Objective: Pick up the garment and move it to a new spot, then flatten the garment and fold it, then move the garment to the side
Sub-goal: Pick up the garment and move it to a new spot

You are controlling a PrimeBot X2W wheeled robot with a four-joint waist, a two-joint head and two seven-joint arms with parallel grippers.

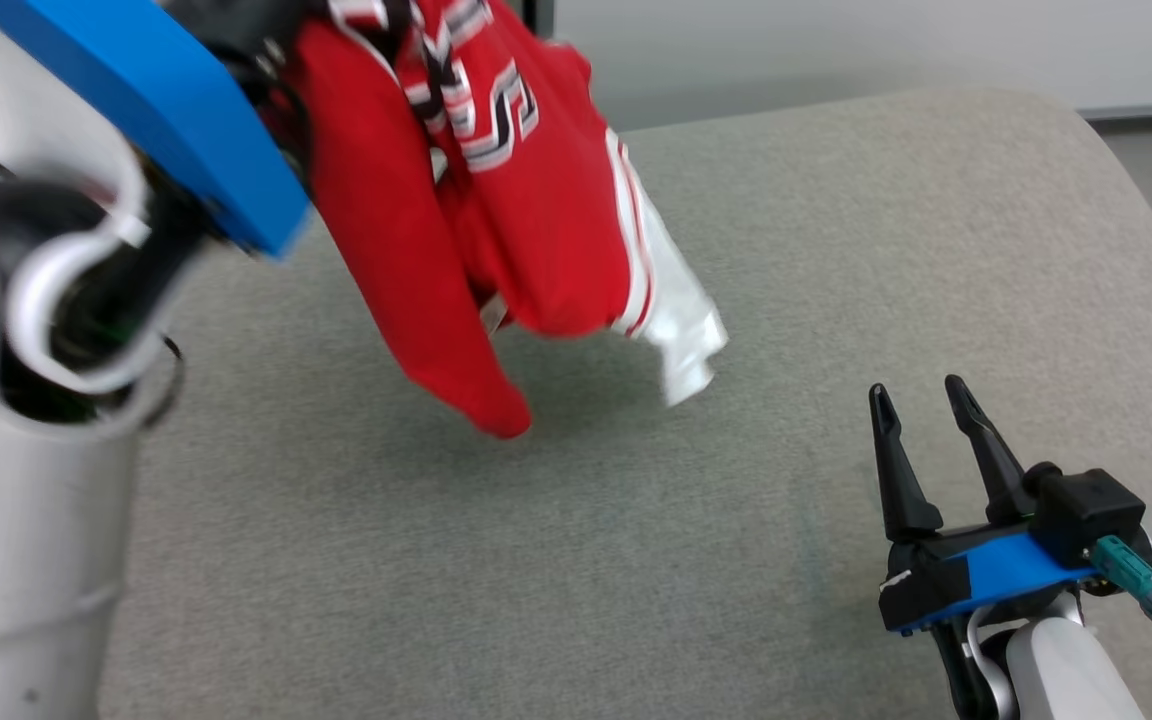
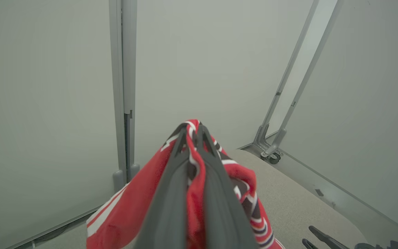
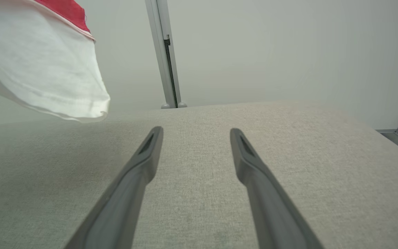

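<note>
Red garment (image 1: pixel 496 200) held up over grey fabric surface (image 1: pixel 886 220).
Left gripper (image 2: pixel 192 133) clamped tight on a bunched fold with striped trim, cloth pinched between both fingers; red body and white sleeve (image 3: pixel 40 79) dangle below it, lowest red tip near the surface, contact unclear. Sleeve hem hangs off the surface in the right wrist view. Right gripper (image 1: pixel 916 388) low at near right, well apart from the garment, fingers spread, holding nothing.

Head view looks down on the table (image 1: pixel 786 250); both wrist views look across it.
</note>
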